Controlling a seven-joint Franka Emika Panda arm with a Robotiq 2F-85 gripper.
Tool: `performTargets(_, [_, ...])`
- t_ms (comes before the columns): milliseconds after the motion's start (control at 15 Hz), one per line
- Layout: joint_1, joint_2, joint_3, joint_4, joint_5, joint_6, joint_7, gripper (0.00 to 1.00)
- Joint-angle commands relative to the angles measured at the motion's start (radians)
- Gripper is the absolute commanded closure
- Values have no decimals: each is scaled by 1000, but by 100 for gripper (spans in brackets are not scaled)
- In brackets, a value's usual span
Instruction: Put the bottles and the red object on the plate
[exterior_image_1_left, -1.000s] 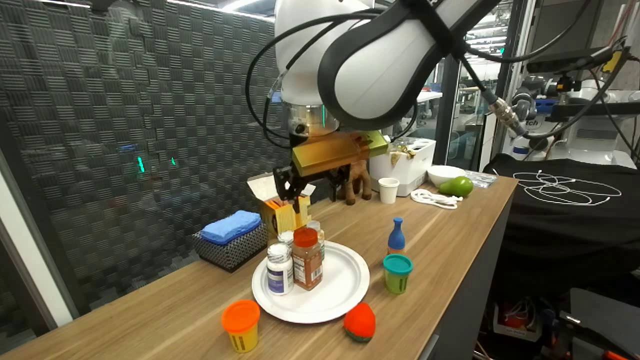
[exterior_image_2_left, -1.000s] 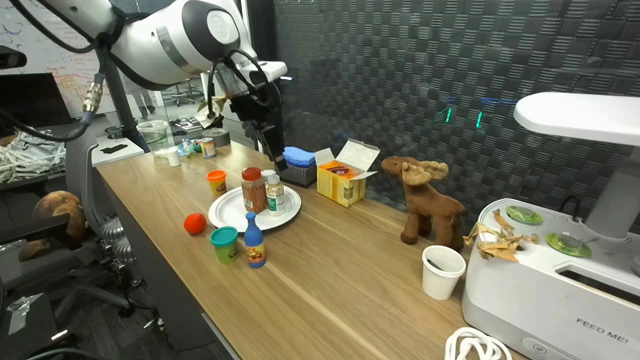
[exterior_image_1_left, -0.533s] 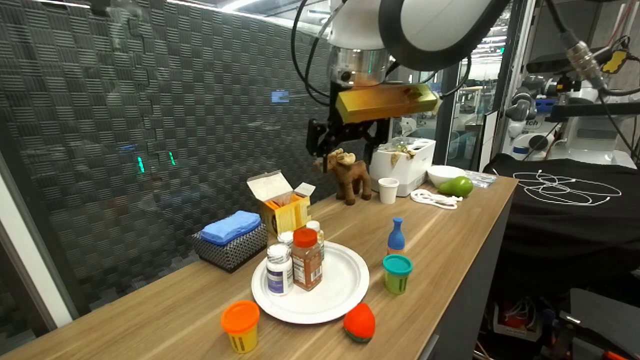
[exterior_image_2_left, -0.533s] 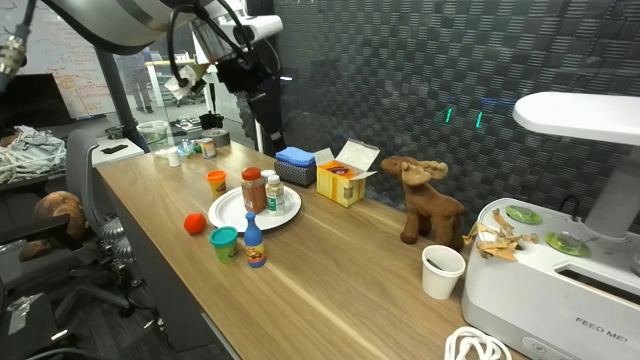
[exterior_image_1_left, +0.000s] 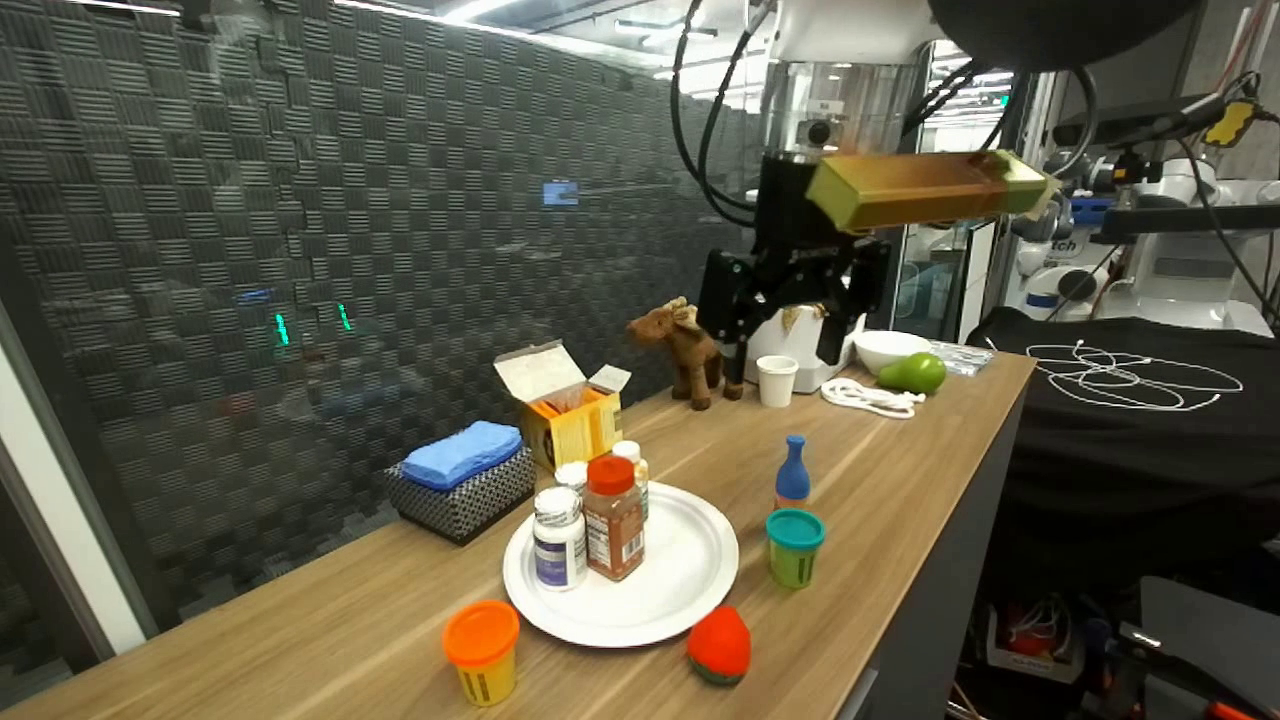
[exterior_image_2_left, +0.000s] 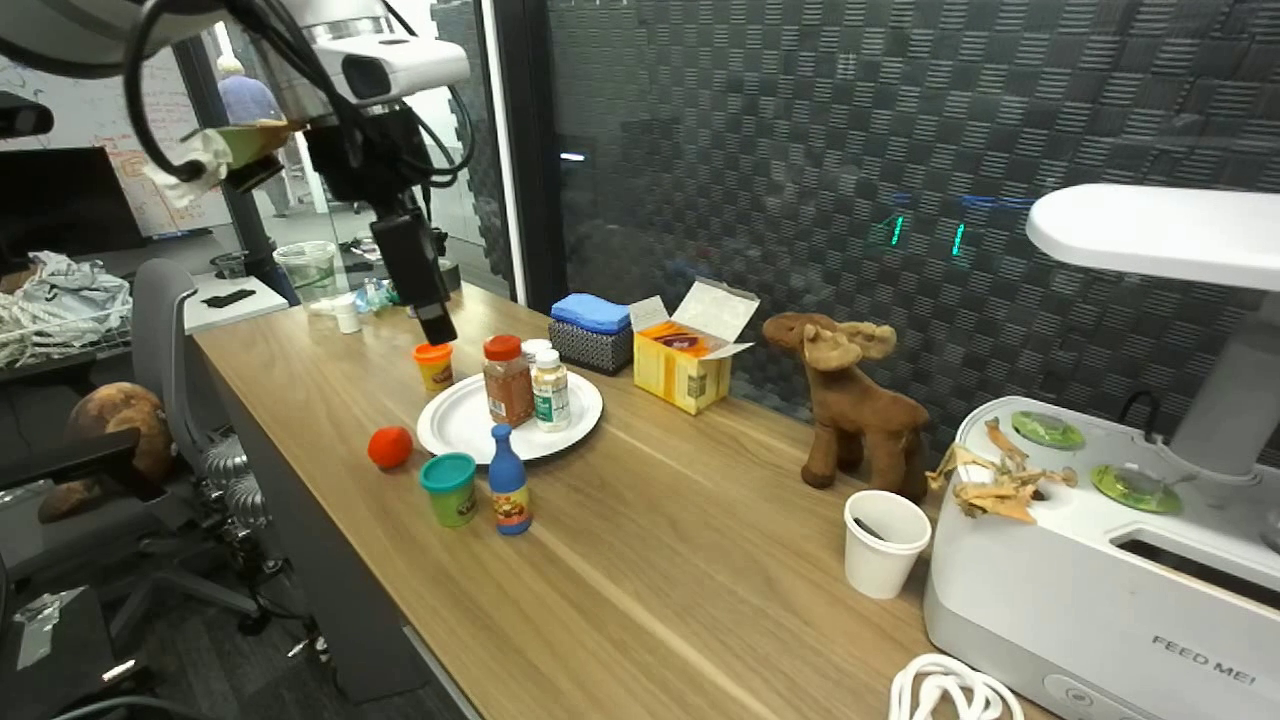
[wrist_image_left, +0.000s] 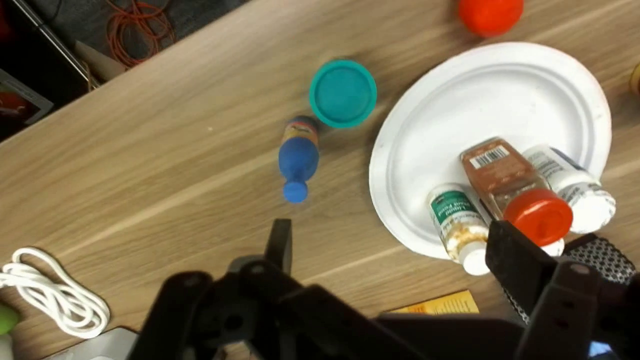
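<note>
On the white plate (wrist_image_left: 450, 110) several bottles stand upright together: a red-capped brown one (exterior_image_1_left: 614, 530), a white one with a purple label (exterior_image_1_left: 560, 545), a green-labelled white-capped one (exterior_image_2_left: 550, 395), and a white one (exterior_image_1_left: 571, 475) mostly hidden behind them. Off the plate, on the table, are the blue bottle (exterior_image_2_left: 509, 485), the teal-lidded green jar (exterior_image_2_left: 450, 490) beside it, and the orange-lidded jar (exterior_image_1_left: 485, 655). The red object (exterior_image_1_left: 719, 645) lies just outside the plate's rim. My gripper (wrist_image_left: 390, 227) hangs above the table with its jaws wide apart, nothing between them.
Along the wall stand a blue cloth (exterior_image_2_left: 592, 312) on a dark mesh box, an open yellow box (exterior_image_2_left: 682, 370) and a toy moose (exterior_image_2_left: 850, 400). Further along come a paper cup (exterior_image_2_left: 885, 545), a white cable (exterior_image_2_left: 955, 690) and a white planter (exterior_image_2_left: 1080, 610). A green pear (exterior_image_1_left: 915, 373) lies near a white bowl (exterior_image_1_left: 890, 349).
My gripper has risen away from behind the plate's bottles, then moved across toward the moose and cup side, away from the wall. The bottles, the red object and the plate have not moved.
</note>
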Motion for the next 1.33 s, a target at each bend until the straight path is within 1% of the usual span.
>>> performTargets(0, [-41, -69, 50, -97, -1, 11, -37, 0])
performTargets(67, [-62, -59, 71, -114, -62, 35, -5, 0])
performTargets(133, [-72, -51, 84, -129, -93, 41, -2, 0])
performTargets(200, [-69, -43, 92, -135, -92, 29, -24, 0])
performTargets(267, [-72, -31, 87, -103, -56, 6, -20, 0])
performTargets(800, [-78, -24, 93, -111, -59, 6, -19, 0])
performTargets(1067, [-80, -3, 102, -149, -67, 55, 14, 0])
performTargets(1267, [-72, 24, 110, -158, -54, 85, 31, 0])
